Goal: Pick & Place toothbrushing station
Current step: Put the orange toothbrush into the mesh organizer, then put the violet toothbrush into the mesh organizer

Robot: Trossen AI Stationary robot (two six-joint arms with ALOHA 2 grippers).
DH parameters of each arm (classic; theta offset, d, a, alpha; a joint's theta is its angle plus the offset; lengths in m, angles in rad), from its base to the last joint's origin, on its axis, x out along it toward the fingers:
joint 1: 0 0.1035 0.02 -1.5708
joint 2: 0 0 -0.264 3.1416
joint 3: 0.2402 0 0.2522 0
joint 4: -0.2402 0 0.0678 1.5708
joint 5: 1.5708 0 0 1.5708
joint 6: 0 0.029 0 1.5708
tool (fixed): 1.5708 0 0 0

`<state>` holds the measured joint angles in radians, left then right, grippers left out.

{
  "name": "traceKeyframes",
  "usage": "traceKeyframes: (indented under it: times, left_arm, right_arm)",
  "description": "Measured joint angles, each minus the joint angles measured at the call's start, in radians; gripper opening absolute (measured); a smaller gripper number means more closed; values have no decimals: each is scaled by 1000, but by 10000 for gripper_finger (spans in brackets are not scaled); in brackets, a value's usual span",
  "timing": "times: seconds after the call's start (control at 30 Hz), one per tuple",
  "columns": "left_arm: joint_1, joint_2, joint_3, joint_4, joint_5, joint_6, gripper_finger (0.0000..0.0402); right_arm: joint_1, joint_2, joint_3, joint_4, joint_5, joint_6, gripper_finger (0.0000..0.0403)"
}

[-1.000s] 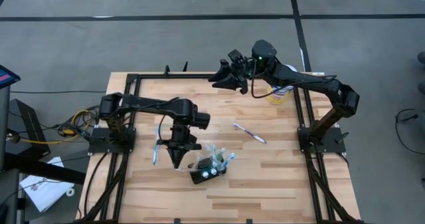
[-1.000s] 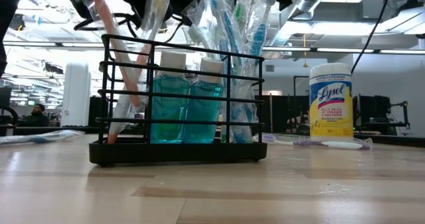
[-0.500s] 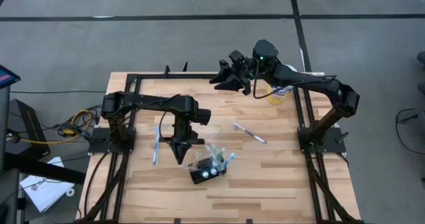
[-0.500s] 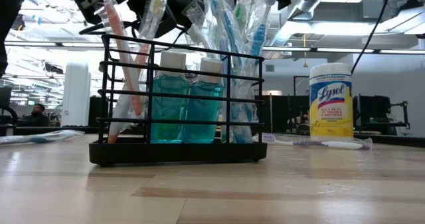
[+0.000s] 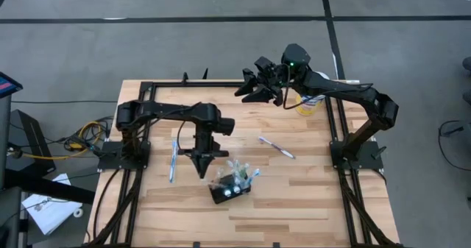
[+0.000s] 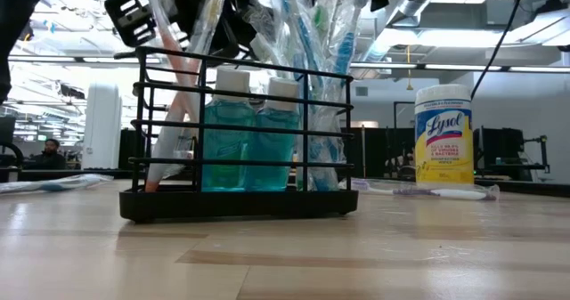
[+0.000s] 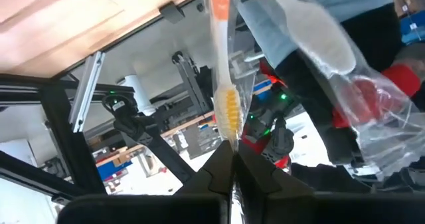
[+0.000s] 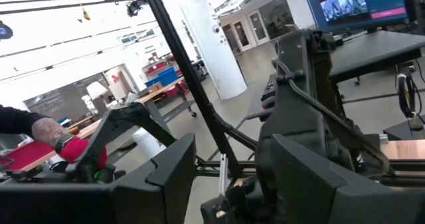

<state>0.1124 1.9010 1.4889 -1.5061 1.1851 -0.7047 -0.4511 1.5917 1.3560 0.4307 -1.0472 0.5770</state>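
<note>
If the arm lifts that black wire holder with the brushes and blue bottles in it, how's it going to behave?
The black wire holder looks rigid, so it should lift without flexing. Two full-looking blue bottles probably make it heavy for its size. The tall wrapped toothbrushes lean loosely above the rim, so tilting could shift or spill them; it seems narrow, so a sideways push may tip it.

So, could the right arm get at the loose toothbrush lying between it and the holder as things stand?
Probably yes: the right gripper is open and raised at the far edge, and the toothbrush lies alone on bare table, with nothing over it.
</note>
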Motion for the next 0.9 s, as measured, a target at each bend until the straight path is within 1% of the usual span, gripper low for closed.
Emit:
traceKeyframes:
  times: [0.27, 0.4, 0.47, 0.57, 0.73, 0.9]
  left_arm:
    - [-10, 62, 0, 0, 25, 48, 0]
    - [-10, 55, 0, 1, 18, 73, 2]
    - [-10, 35, 0, 2, 9, 75, 11]
    - [-10, 9, 1, 0, 9, 73, 39]
    - [-10, -15, 1, -2, -24, 73, 106]
    - [-10, -16, 1, -2, -34, 71, 170]
  right_arm:
    - [-2, 0, 0, 23, -26, 26, 186]
    - [-2, 0, 0, 27, -26, 26, 186]
    - [-3, 0, 0, 27, -25, 26, 186]
    - [-3, 0, 0, 27, -25, 26, 187]
    - [-3, 0, 0, 28, -21, 26, 197]
    - [-3, 0, 0, 38, -20, 26, 207]
